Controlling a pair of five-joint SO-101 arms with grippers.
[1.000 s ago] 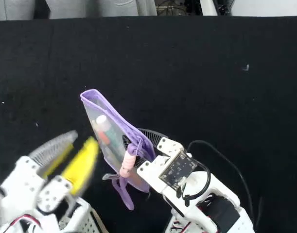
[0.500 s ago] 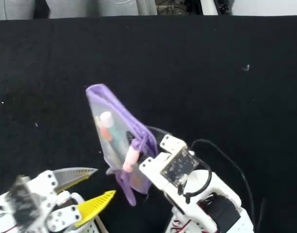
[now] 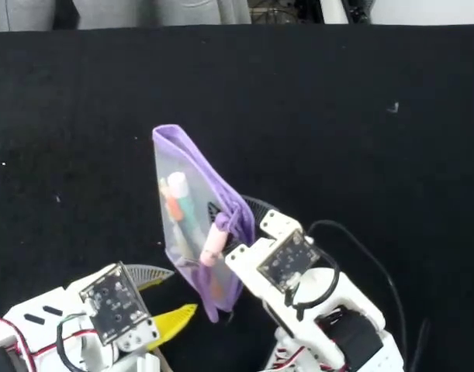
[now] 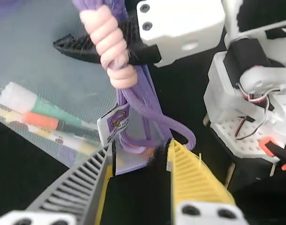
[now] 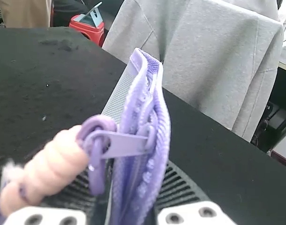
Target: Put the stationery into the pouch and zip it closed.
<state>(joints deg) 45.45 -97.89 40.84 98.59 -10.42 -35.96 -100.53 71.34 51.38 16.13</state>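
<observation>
A purple mesh pouch (image 3: 192, 209) stands on edge above the black table, with several pens (image 3: 177, 200) showing through its side. My right gripper (image 3: 235, 225) is shut on the pouch's zipper end (image 5: 143, 117). The zipper pull (image 5: 119, 143) with its pink coil charm (image 5: 49, 168) hangs beside the black fingers. My left gripper (image 3: 165, 294) is open at the pouch's lower corner. In the left wrist view its grey and yellow fingers straddle that corner, and the purple strap loop (image 4: 152, 117) hangs just ahead of the left gripper (image 4: 139, 157). The pens (image 4: 44, 112) lie behind the mesh.
Black cloth covers the table (image 3: 361, 116), which runs wide to the far side and the right. Both arm bases crowd the near edge (image 3: 322, 325). A grey-covered chair (image 5: 213, 56) and a red object (image 5: 86, 26) stand beyond the table.
The left gripper swung from the pouch's left side down to its lower corner. The pouch, held by the right gripper, shifted to the right.
</observation>
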